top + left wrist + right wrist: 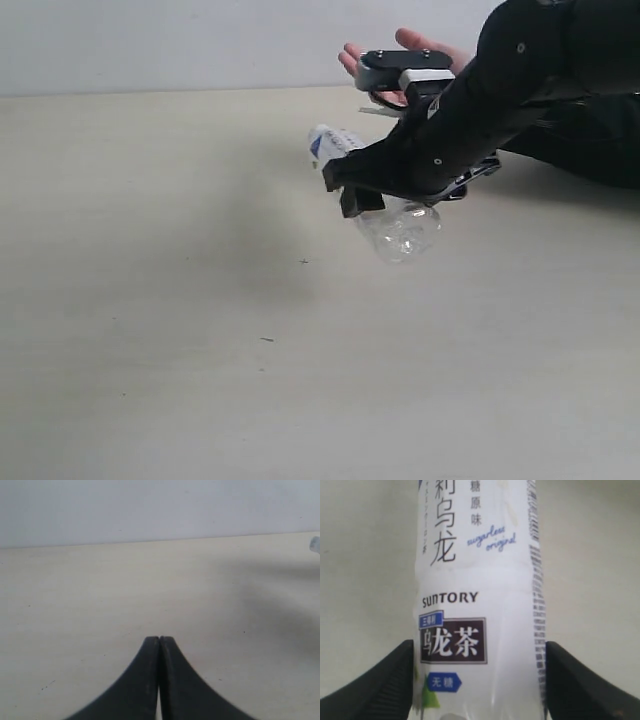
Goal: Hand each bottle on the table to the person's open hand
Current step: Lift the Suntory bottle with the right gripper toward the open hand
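Right claw [480, 680] clamps bottle [475, 580]; exterior view alone shows hand [420, 41].

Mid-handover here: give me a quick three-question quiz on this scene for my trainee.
1. True or false: the left gripper is holding a bottle.
2. Which brand name is printed on the bottle held in the right gripper? A) Suntory B) Evian C) Fanta
3. How many bottles show in the exterior view?
Key: 1 false, it is shut on nothing; 2 A; 3 one.
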You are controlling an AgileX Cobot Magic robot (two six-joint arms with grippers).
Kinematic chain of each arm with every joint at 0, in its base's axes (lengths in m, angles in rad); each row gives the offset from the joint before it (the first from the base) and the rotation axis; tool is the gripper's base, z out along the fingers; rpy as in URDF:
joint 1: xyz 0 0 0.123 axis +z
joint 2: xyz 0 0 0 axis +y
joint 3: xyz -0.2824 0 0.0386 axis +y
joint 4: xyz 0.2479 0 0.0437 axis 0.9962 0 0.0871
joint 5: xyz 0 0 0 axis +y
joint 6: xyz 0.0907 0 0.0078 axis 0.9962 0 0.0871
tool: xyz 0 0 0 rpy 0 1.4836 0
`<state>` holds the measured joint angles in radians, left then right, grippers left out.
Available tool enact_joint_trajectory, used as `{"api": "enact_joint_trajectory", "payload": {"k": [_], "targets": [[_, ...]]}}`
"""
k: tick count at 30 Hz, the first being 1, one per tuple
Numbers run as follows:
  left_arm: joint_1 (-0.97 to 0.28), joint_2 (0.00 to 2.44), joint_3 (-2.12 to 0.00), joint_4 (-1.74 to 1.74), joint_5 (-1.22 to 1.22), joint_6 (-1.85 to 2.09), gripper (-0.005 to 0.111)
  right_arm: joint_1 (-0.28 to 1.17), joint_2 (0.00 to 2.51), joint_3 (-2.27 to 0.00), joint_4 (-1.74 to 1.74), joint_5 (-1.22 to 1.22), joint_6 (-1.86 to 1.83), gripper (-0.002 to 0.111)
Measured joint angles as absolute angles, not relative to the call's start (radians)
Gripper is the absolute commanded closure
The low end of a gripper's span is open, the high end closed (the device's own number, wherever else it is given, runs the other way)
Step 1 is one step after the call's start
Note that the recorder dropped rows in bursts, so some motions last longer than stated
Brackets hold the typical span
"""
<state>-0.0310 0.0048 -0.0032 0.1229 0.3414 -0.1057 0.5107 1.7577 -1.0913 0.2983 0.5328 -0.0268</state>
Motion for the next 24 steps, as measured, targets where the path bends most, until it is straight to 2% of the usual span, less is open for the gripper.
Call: {"api": "enact_joint_trajectory", "payload": {"k": [5,8,12,18,24], "targets": [[-0.031,0.005,-0.003,0.123,0.341,-0.106,0.104,0.511,1.706,-1.112,0.588,0.561,-0.359,0.108],[-0.031,0.005,-0.003,0.123,0.341,-0.106,0.104,0.511,1.651,-1.154,0.611,0.558,-0.412,0.108],[-0.031,0.005,-0.003,0.123,0.341,-0.106,0.104,0.491,1.574,-1.215,0.475,0.512,-0.260,0.108],[-0.031,0.005,-0.003,0.123,0.341,-0.106,0.104,0.386,1.530,-1.320,0.185,0.517,0.088,0.108],[-0.031,0.005,-0.003,0.123,0.341,-0.106,0.104,0.335,1.577,-1.377,0.110,0.549,0.149,0.108]]}}
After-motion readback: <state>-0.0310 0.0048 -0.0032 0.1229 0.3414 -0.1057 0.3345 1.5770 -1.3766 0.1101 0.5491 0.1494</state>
